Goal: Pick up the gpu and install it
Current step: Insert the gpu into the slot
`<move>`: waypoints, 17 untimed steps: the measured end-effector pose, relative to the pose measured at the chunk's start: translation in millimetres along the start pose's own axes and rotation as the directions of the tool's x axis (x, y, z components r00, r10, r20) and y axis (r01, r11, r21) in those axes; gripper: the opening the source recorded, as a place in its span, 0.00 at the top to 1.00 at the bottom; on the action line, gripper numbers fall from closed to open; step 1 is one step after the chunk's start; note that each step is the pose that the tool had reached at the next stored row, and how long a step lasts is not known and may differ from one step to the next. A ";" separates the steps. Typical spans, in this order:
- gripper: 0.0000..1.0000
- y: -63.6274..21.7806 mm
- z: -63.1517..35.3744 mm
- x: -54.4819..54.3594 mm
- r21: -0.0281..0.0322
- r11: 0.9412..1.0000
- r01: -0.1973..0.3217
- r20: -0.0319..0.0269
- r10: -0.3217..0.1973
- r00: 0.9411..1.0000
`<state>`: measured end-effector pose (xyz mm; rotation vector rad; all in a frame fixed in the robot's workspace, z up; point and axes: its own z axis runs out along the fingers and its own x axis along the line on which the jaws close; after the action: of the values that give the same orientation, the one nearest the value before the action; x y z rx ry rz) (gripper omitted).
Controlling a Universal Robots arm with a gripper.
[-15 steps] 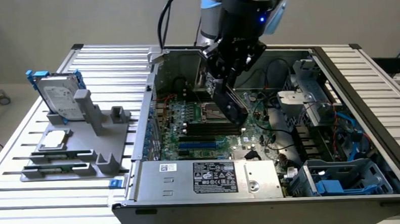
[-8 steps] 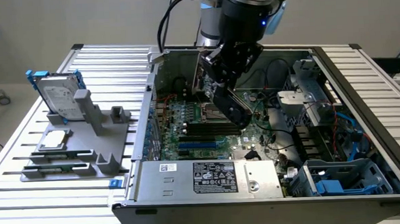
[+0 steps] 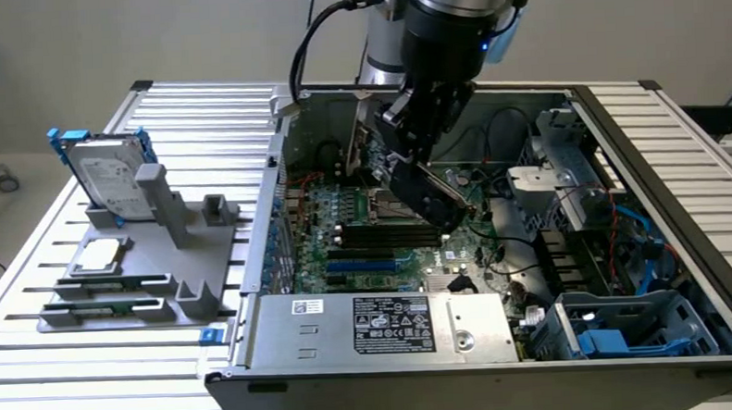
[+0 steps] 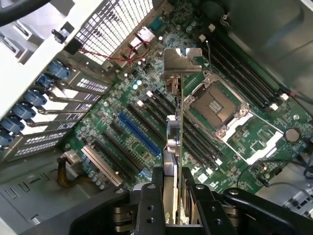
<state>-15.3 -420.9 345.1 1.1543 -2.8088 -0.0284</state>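
My gripper (image 3: 416, 152) is inside the open computer case (image 3: 257, 265), shut on the gpu (image 3: 425, 198). The gpu hangs tilted above the green motherboard (image 3: 354, 215), its black face showing. In the wrist view the gpu (image 4: 174, 129) is edge-on between my two black fingers (image 4: 150, 200), and its silver end bracket (image 4: 180, 61) points away from my gripper (image 4: 173, 196). Under the card lie the long black slots, a blue slot (image 4: 139, 134) and the bare processor socket (image 4: 215, 105). The card is still above the board and apart from it.
A silver hard drive (image 3: 105, 175) with a blue frame stands on a grey holder (image 3: 158, 260) outside the case, at the exterior view's left. The power supply (image 3: 384, 325) sits along the case's near wall. Cables and blue drive bays (image 3: 631, 328) crowd the exterior view's right.
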 end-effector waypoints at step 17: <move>0.74 -0.3 4.6 -0.5 0.028 0.963 0.269 0.045 -0.270 0.962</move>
<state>-15.3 -420.8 340.5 1.5534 -2.6751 -0.0484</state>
